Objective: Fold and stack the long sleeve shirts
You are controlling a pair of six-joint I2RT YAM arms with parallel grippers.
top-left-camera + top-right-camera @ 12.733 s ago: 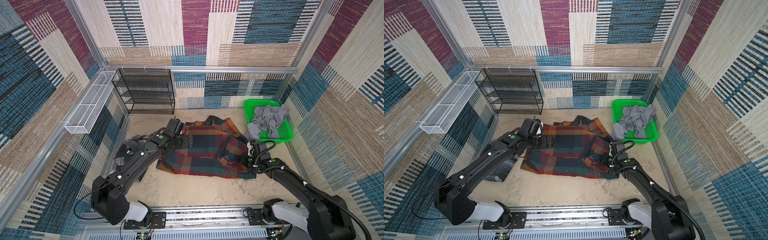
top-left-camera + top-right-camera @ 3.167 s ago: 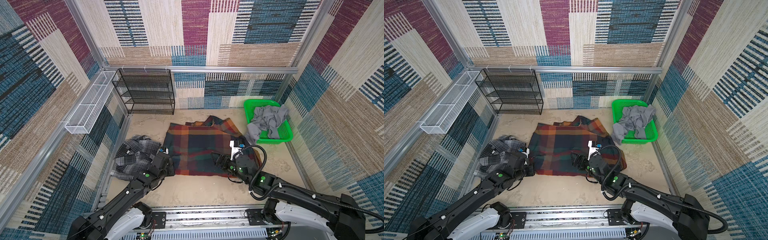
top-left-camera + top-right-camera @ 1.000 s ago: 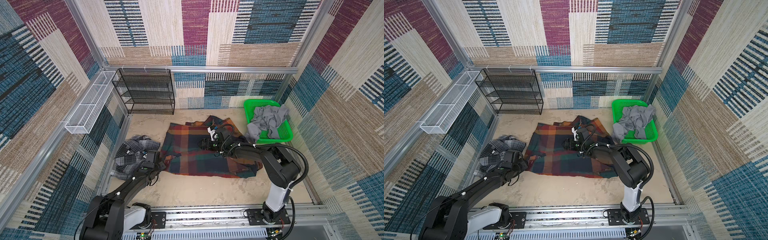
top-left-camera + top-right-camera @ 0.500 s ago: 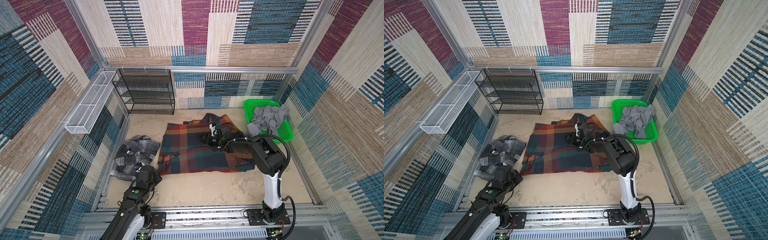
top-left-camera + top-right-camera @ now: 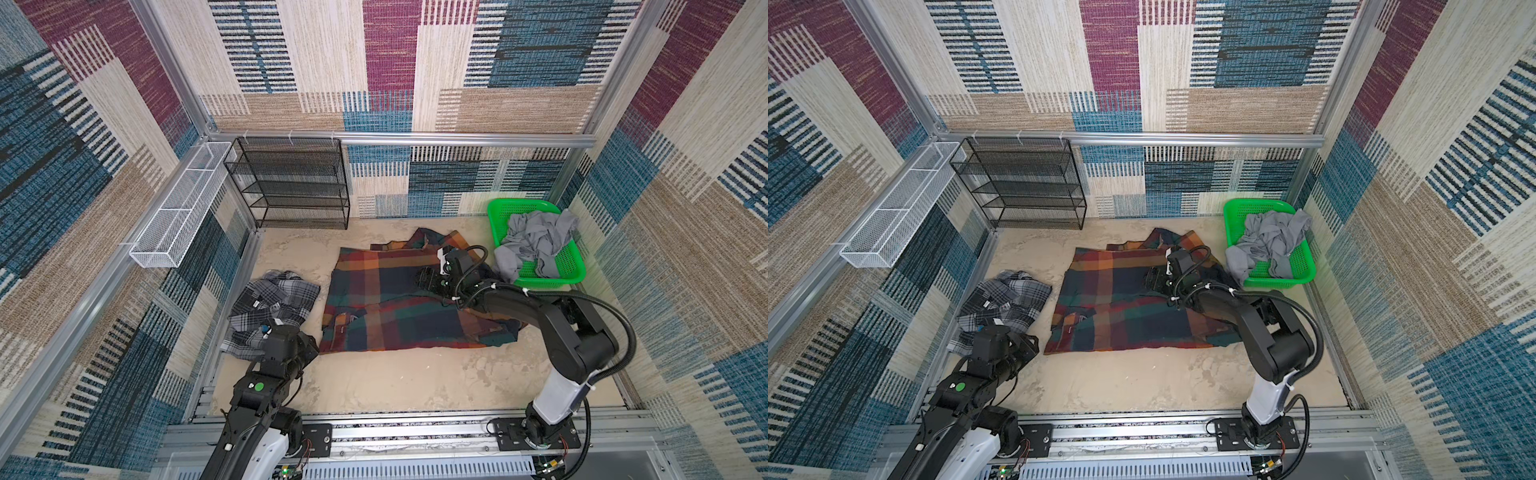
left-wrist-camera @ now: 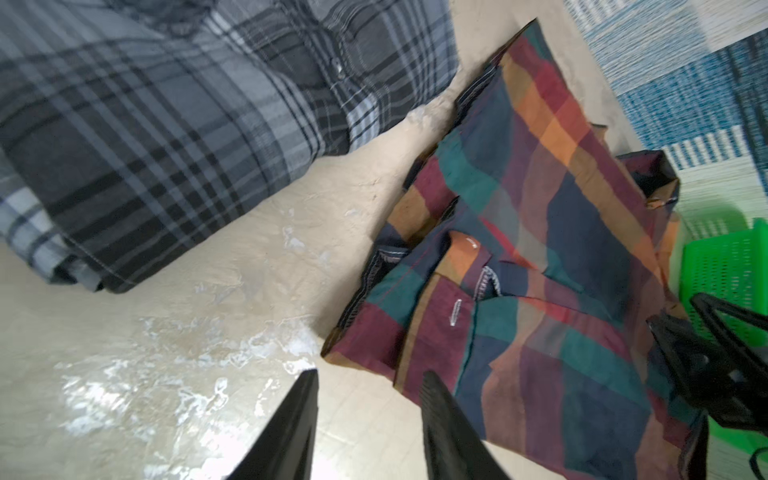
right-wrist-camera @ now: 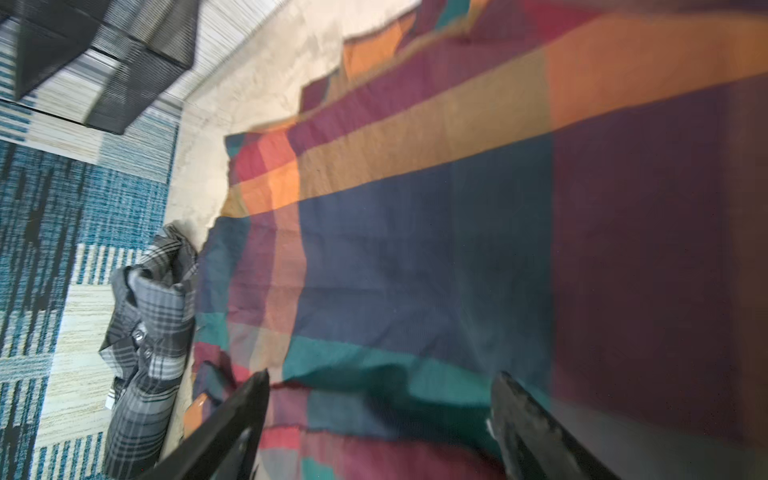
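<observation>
Patchwork woven walls [image 5: 395, 62], sandy beige floor [image 5: 395, 382], black mesh shelf [image 5: 291, 183], white wire basket [image 5: 178, 216]

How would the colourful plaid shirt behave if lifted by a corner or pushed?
Probably floppy: the plaid shirt lies in soft folds and overlapping layers, so a lifted corner would likely drape and trail. Likely light for its spread: it lies thin and flat on the floor. A push would probably bunch it, as its rumpled edges hint.

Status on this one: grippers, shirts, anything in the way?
Left gripper open, empty, by a corner of the colourful plaid shirt. Right gripper open over that shirt. Grey plaid shirt bunched alongside, unstacked. Nothing blocking.
</observation>
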